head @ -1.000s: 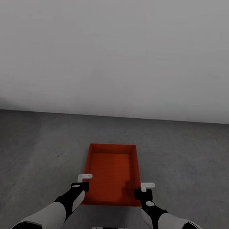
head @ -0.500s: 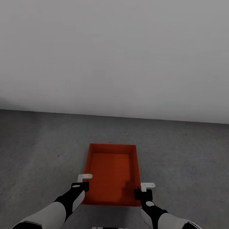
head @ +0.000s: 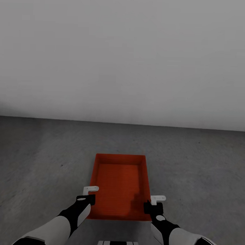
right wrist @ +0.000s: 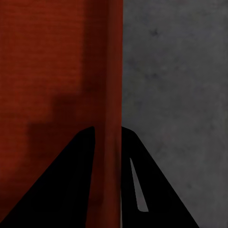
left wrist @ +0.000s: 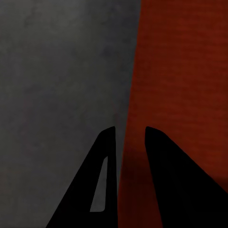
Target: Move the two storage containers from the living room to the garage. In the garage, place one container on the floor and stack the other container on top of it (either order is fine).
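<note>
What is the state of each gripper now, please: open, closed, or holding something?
Left gripper: closed on the left side wall of the storage container.
Right gripper: closed on the same container's right side wall.

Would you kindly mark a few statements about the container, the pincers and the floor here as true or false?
1. The left pincer straddles a side wall of the storage container. True.
2. The container holds a second box. False: its ribbed bottom is bare.
3. The right pincer has one finger inside the container and one outside. True.
4. The container is over a wood-plank floor. False: the floor is dark grey and speckled.
5. A red car stands by the wall. False: the wall is plain pale grey.
</note>
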You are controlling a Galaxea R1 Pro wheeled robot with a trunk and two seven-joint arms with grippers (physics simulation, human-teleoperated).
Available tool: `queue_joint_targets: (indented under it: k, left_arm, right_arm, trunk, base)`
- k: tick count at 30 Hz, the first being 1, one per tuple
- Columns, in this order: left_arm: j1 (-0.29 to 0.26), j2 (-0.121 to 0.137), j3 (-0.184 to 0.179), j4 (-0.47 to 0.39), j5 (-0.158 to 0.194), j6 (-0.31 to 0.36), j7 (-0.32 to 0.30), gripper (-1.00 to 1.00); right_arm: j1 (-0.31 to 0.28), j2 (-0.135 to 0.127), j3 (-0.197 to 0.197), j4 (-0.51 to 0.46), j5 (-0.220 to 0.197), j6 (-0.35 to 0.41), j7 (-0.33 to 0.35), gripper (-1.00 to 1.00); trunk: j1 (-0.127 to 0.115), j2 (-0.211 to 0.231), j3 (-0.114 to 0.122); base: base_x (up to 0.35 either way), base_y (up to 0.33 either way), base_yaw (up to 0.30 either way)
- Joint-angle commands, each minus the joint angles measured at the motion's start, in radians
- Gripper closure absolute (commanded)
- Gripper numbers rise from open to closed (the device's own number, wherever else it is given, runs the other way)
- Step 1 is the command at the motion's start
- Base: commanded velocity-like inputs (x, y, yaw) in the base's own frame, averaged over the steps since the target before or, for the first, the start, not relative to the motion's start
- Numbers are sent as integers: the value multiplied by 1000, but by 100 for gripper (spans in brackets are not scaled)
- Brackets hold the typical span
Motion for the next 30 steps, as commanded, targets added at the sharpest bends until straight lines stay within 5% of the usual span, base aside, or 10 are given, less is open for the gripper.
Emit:
queue_joint_targets:
  k: [1, 18, 30]
  left_arm:
    - [0, 0, 1, -2, 17, 6, 8, 100]
    - [0, -1, 1, -2, 19, 6, 9, 100]
    - [0, 1, -3, -2, 67, 5, 6, 100]
  right_arm:
    - [-1, 0, -60, 0, -11, -4, -3, 100]
    - [-1, 0, -60, 0, -11, -4, -3, 100]
    - [-1, 0, -59, 0, -11, -3, -2, 100]
  trunk:
    - [0, 0, -1]
    - [0, 0, -1]
    - [0, 0, -1]
  base:
    - [0, 0, 0]
    - [0, 0, 0]
    - [0, 0, 0]
